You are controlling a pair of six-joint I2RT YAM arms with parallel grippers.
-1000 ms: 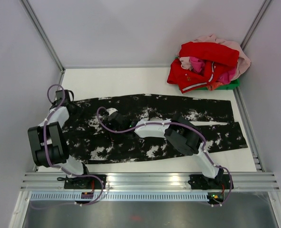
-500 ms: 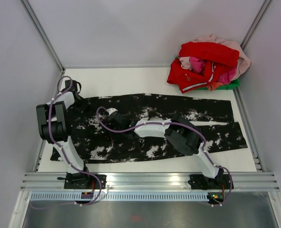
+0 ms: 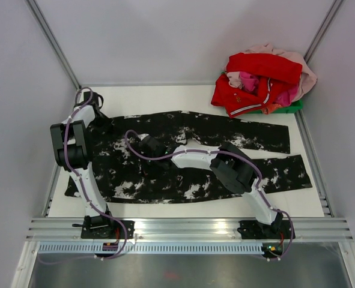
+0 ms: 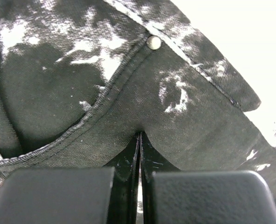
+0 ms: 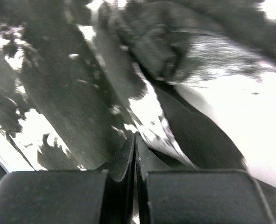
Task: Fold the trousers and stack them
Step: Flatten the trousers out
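**Clerk:** Item?

**Keeper:** One pair of trousers (image 3: 165,186), black with irregular white blotches all over. Two long legs and a denim-like weave. The left wrist view shows a stitched pocket seam (image 4: 105,100) and a metal rivet (image 4: 152,42).

**Clerk:** Location?

**Keeper:** Spread nearly flat on the table (image 3: 165,99), to the left of the clothes pile (image 3: 261,81) and nearer the arms than it is. The leg ends point toward the pile's side and the waist lies at the side far from it. The leg closer to the pile slants and sits slightly apart from the other.

**Clerk:** Handling?

**Keeper:** By my judgement it is soft, limp and of moderate weight. It will sag and drag rather than hold a shape, it is not fragile, and its surface is not slippery. It is best taken at the stiffer stitched parts, meaning the waistband corners and seams. Pinching at two spaced points should keep a fold edge straight.

**Clerk:** Grippers?

**Keeper:** The left gripper (image 3: 100,124) is at the waist corner, the one farther from the arms. Its fingers are pressed together on the fabric just below the pocket seam, and the cloth puckers at the tips. The right gripper (image 3: 148,144) is between the left gripper and the pile, over the seat area. Its fingers are also together, and a ridge of cloth rises at them. It looks like a pinch, though that view is blurred.
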